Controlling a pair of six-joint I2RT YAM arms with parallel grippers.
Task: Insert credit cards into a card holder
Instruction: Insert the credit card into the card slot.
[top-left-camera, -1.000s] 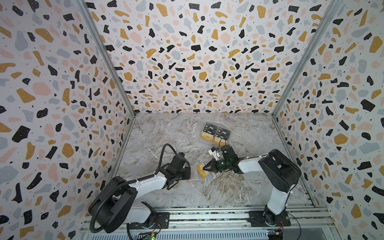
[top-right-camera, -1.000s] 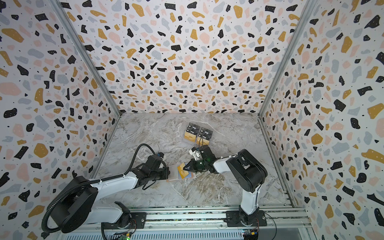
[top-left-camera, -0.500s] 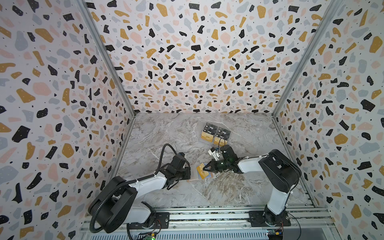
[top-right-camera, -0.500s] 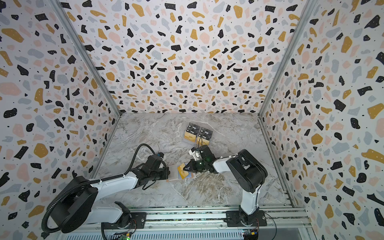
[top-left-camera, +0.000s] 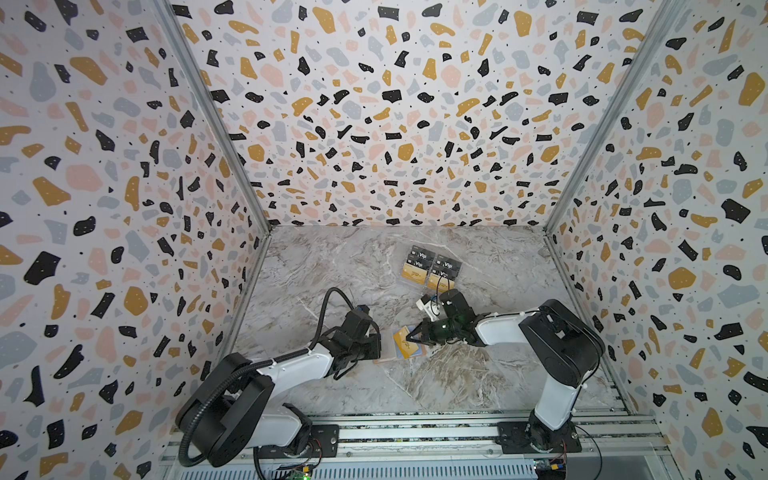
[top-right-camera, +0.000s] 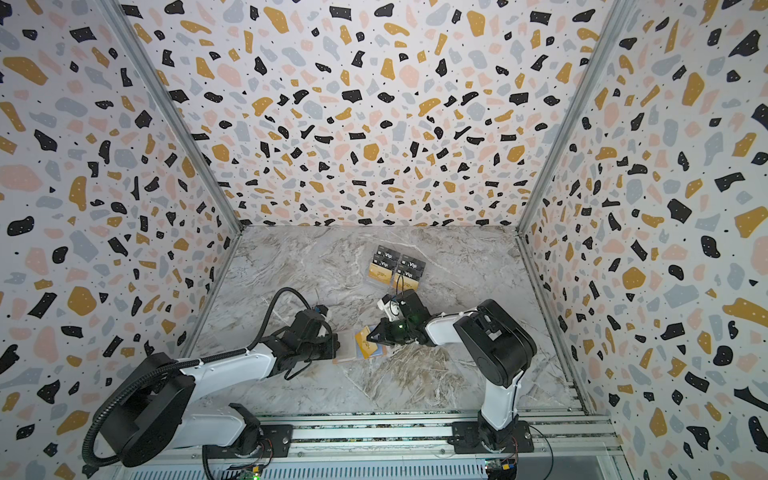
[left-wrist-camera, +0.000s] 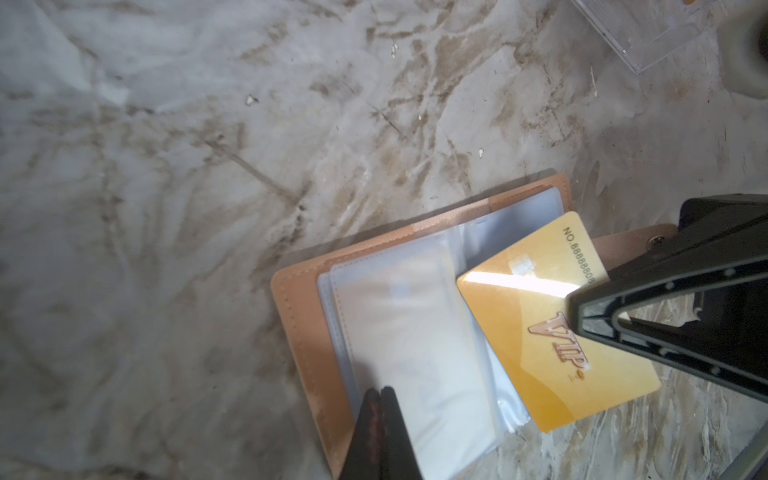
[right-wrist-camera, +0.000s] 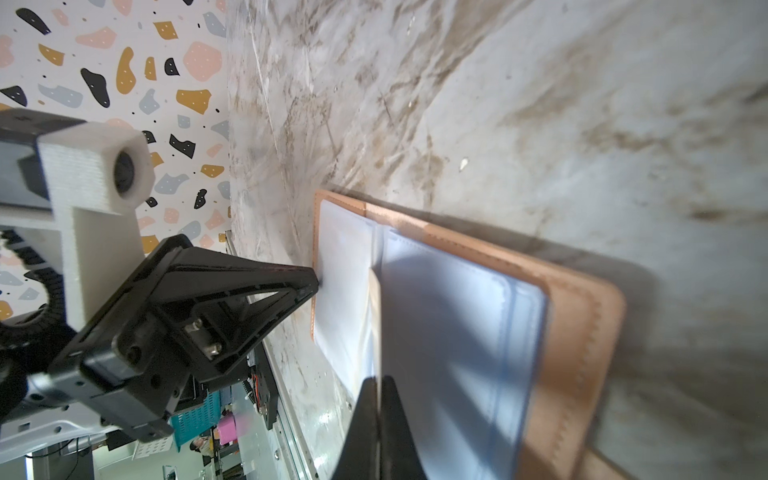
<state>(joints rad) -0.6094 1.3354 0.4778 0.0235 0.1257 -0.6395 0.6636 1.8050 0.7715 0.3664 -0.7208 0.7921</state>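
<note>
Card holder (left-wrist-camera: 303, 324) lies open on the counter (left-wrist-camera: 166, 208), near-center between the arms. Right end effector (left-wrist-camera: 577, 311) grasps a gold credit card (left-wrist-camera: 523, 324), tilted, with one corner over the clear sleeves (left-wrist-camera: 407, 345). Left end effector (left-wrist-camera: 379, 395) is clenched, tips at the left sleeve's edge; can't tell if it pinches the sleeve. Clear card stand (left-wrist-camera: 648, 41) with black Vip cards (top-left-camera: 423, 255) sits farther back.
</note>
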